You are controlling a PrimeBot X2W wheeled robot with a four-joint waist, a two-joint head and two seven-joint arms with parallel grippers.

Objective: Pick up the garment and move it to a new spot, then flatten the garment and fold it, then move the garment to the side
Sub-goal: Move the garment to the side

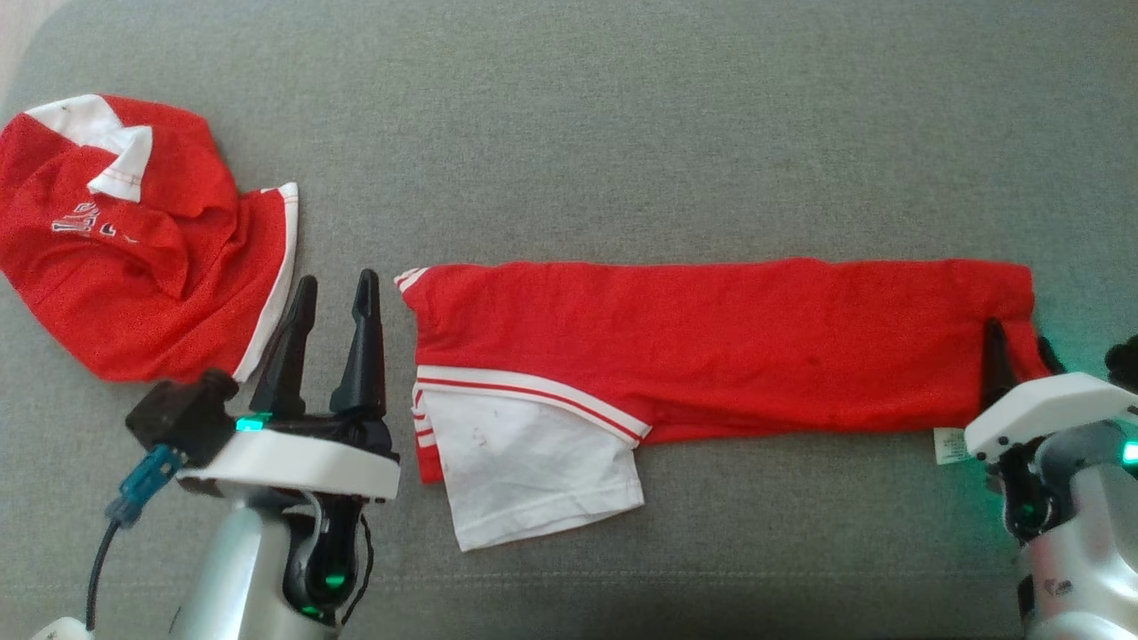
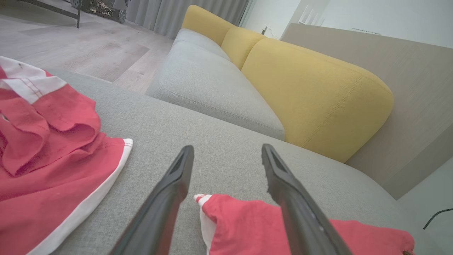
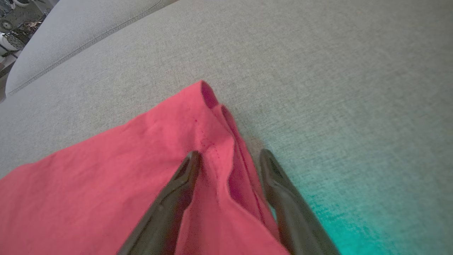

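The garment (image 1: 711, 338) is red with white trim and lies folded into a long flat strip across the grey cushion, a white panel sticking out at its lower left. My left gripper (image 1: 338, 280) stands open just left of the strip's left end, touching nothing. In the left wrist view that end of the garment (image 2: 247, 219) lies under the open left gripper (image 2: 227, 148). My right gripper (image 1: 1021, 336) is at the strip's right end. In the right wrist view the right gripper (image 3: 230, 154) is open, its fingers straddling a raised fold at the corner of the garment (image 3: 106, 184).
A second red and white garment (image 1: 133, 258) lies crumpled at the far left, close beside my left gripper, and also appears in the left wrist view (image 2: 53, 159). Bare grey cushion (image 1: 622, 133) stretches beyond the strip. Yellow back cushions (image 2: 311, 88) and a wooden floor (image 2: 88, 42) lie beyond.
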